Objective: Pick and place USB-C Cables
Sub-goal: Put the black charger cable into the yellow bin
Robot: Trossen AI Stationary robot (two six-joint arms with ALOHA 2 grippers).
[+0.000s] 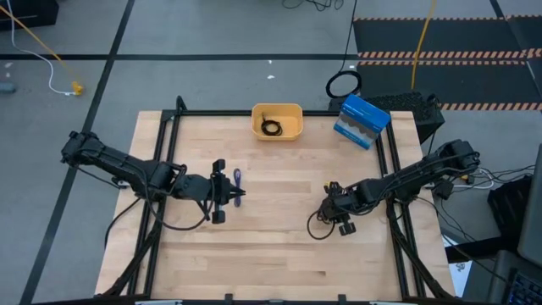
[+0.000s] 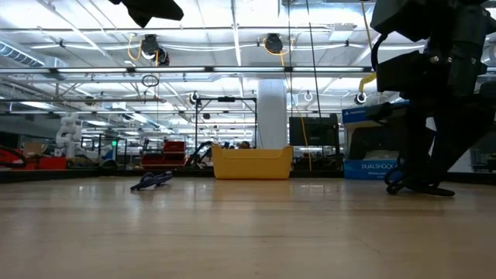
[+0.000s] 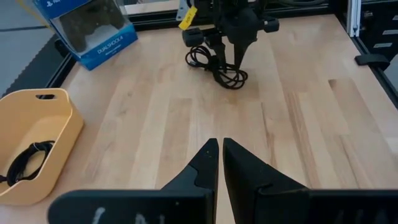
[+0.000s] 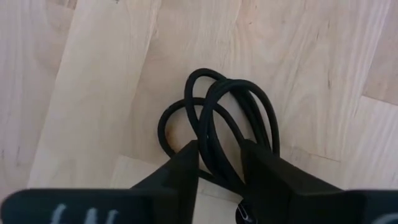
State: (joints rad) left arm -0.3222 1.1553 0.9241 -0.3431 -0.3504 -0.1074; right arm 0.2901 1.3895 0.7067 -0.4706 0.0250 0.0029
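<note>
Three USB-C cables show. One black coil (image 1: 272, 128) lies inside the yellow bin (image 1: 293, 111) at the table's far edge. The purple-blue cable (image 1: 237, 180) (image 2: 152, 180) lies flat on the table left of centre. My left gripper (image 1: 240, 195) (image 3: 221, 151) hovers shut just near of it, raised above the table. The second black coil (image 1: 320, 224) (image 4: 214, 109) lies on the table right of centre. My right gripper (image 1: 329, 203) (image 4: 219, 168) is down on that coil and closing on it. My right gripper has several strands of the black coil's loop (image 4: 217, 158) between its two still-parted fingers. It comes from above, slanting down from the table's right side. The rest of the coil (image 3: 225, 76) lies slack on the table.
A blue DualShock controller box (image 1: 362, 121) stands at the table's far right, beside the bin. A black frame (image 1: 169, 135) runs along the table's edges. Bare wood lies between the two grippers and toward the near edge.
</note>
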